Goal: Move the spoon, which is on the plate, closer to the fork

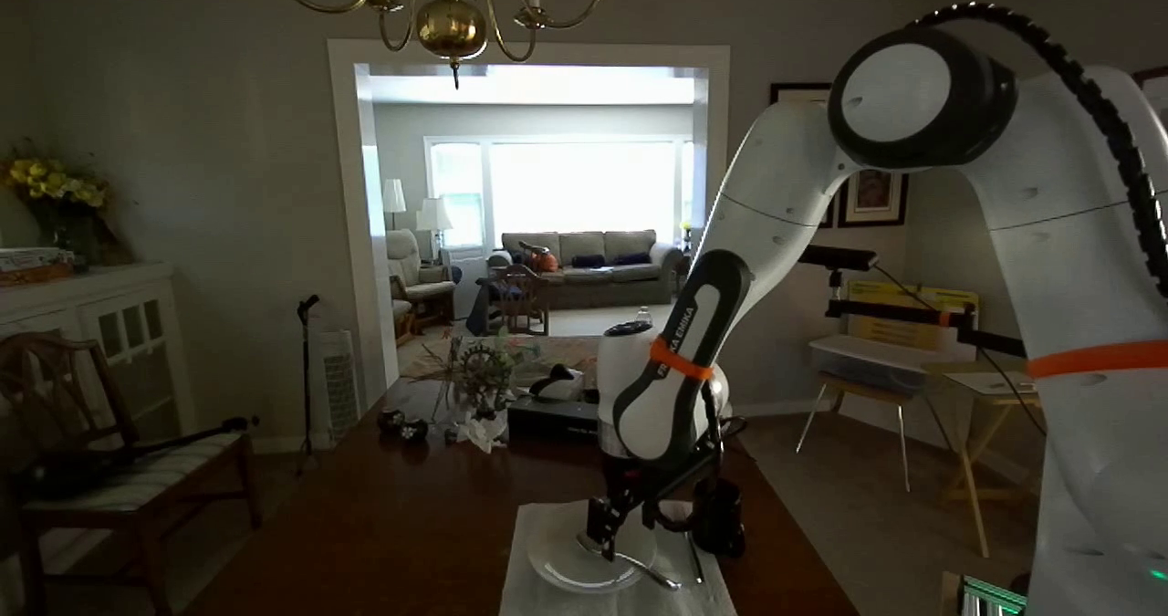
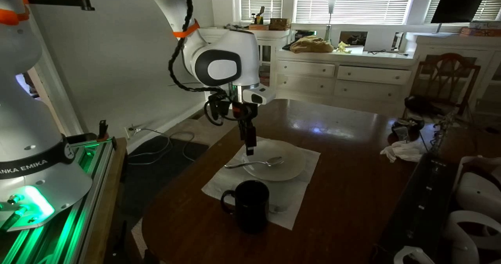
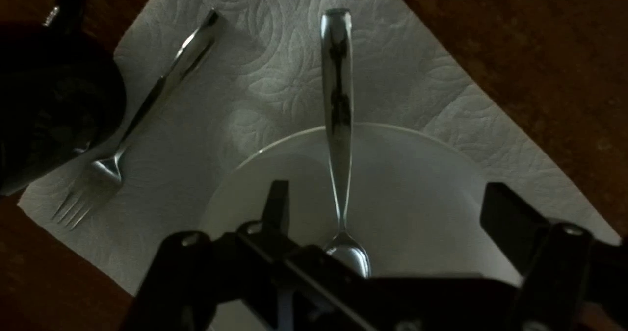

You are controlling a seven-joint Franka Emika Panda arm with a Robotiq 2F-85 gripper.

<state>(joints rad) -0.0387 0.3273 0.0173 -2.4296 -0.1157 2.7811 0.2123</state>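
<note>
Fingers (image 3: 512, 223) spread wide hang over the plate (image 3: 417, 198), where the spoon (image 3: 339, 140) rests, its handle jutting past the rim.

Dim overall, window (image 1: 584, 192) blown out white, green glow on robot base (image 2: 43, 184), spoon (image 3: 339, 142) glinting in dark wrist view

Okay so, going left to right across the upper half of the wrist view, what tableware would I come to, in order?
Black mug → fork → spoon. I've left out the white plate, since the spoon lies across it.
</note>
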